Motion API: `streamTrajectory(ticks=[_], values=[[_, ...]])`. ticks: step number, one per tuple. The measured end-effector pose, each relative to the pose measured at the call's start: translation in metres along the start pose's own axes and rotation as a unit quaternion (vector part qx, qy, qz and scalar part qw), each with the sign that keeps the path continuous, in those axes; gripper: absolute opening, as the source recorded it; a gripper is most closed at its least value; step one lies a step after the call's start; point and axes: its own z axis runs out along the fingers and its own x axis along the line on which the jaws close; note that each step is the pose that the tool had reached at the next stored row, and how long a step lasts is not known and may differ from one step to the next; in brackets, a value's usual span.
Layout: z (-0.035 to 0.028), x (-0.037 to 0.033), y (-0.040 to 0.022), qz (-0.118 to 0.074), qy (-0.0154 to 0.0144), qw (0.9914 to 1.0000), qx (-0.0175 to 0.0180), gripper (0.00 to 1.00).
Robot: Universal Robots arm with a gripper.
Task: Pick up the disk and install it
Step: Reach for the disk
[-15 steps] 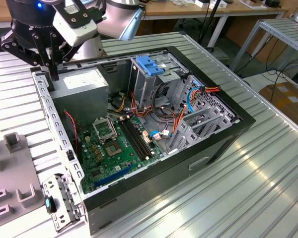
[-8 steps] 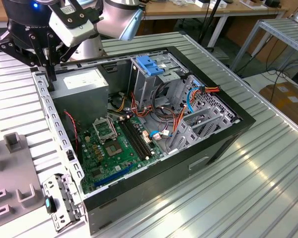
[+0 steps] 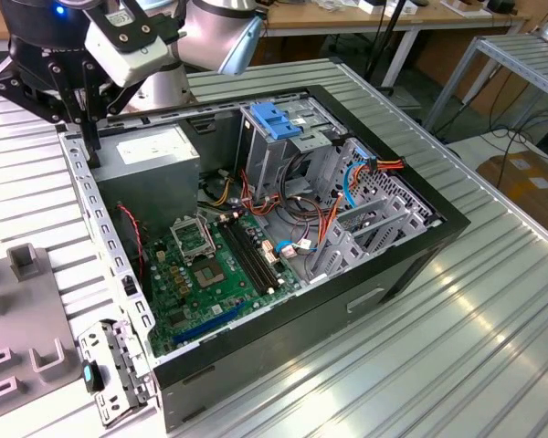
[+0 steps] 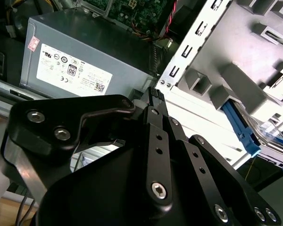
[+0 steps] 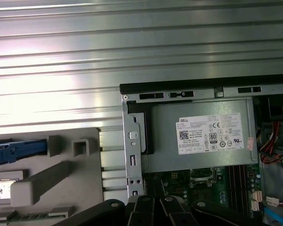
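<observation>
Nothing's been picked up yet: the disk [image 5: 12,153] sits in its grey holder [image 5: 80,188] on the table [image 5: 132,37], beside the open case [image 3: 283,338]. The claw [image 3: 91,146] hangs over the case's edge, pinched closed and empty. Pickup and install both remain.

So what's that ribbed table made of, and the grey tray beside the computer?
The table looks like bare aluminium: silvery, ribbed, with bright streaks of reflected light. The grey tray is probably matte plastic: dull even grey, rounded blocks, no shine, though painted metal can't be ruled out.
</observation>
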Motion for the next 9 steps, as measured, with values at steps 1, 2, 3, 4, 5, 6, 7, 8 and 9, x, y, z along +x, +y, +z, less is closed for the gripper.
streamTrajectory(ticks=[1,2,3,4,5,6,7,8,9], values=[[0.0,0.0007,-0.0001,0.0,0.0,1.0,0.0,0.11],[0.0,0.0016,-0.0001,0.0,0.0,1.0,0.0,0.11],[0.0,0.0021,-0.0002,0.0,0.0,1.0,0.0,0.11],[0.0,0.0027,-0.0002,0.0,0.0001,1.0,0.0,0.11],[-0.0001,0.0034,-0.0003,0.0,0.0001,1.0,0.0,0.11],[0.0,0.004,-0.0003,0.0,0.0,1.0,0.0,0.11],[0.0,0.0047,-0.0004,0.0,0.0,1.0,0.0,0.11],[-0.0001,0.0053,-0.0004,0.0,0.0001,1.0,0.0,0.11],[0.0,0.0063,-0.0005,0.0,0.0001,1.0,0.0,0.11]])
